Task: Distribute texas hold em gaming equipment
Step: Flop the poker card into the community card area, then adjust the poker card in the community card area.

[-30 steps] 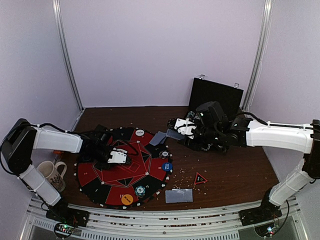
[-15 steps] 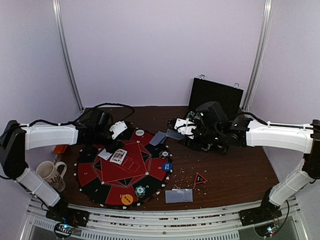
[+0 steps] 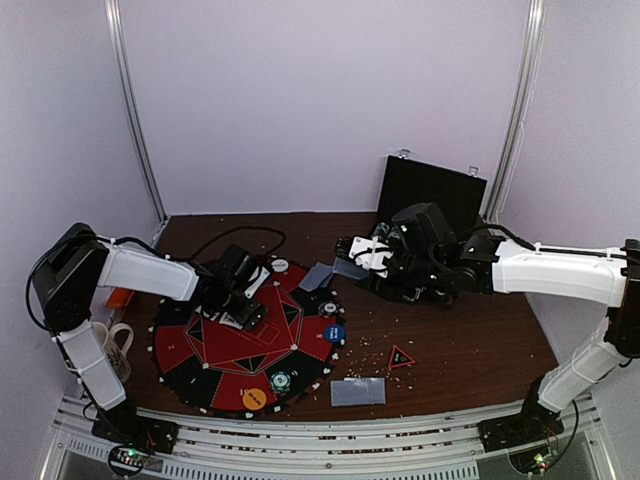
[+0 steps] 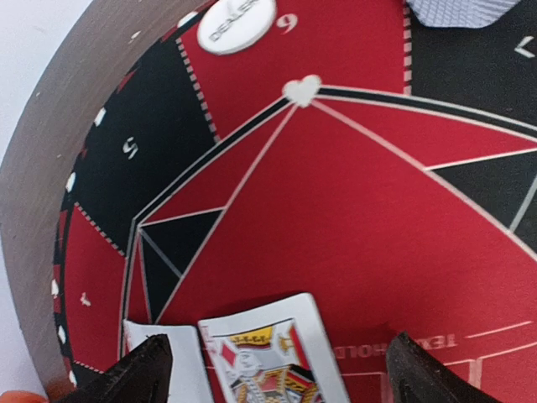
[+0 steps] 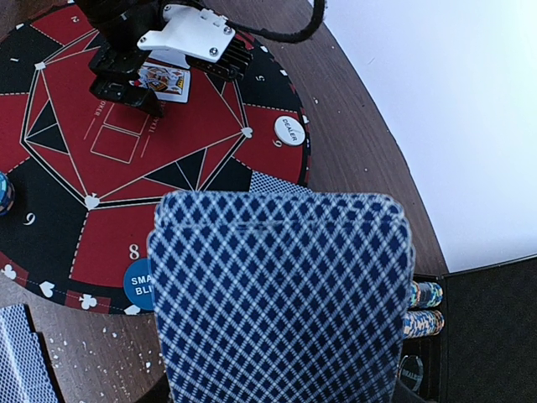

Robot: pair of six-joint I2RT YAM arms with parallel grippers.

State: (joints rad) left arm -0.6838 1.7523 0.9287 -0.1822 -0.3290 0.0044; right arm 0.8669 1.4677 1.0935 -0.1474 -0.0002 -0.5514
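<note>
Left gripper has come forward and slightly right over the mat's face-up cards, jaws wide, cards released; right gripper clamps blue-backed cards, unmoved.

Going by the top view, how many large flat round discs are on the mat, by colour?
white disc: 1
blue disc: 1
orange disc: 1
Total: 3
</note>
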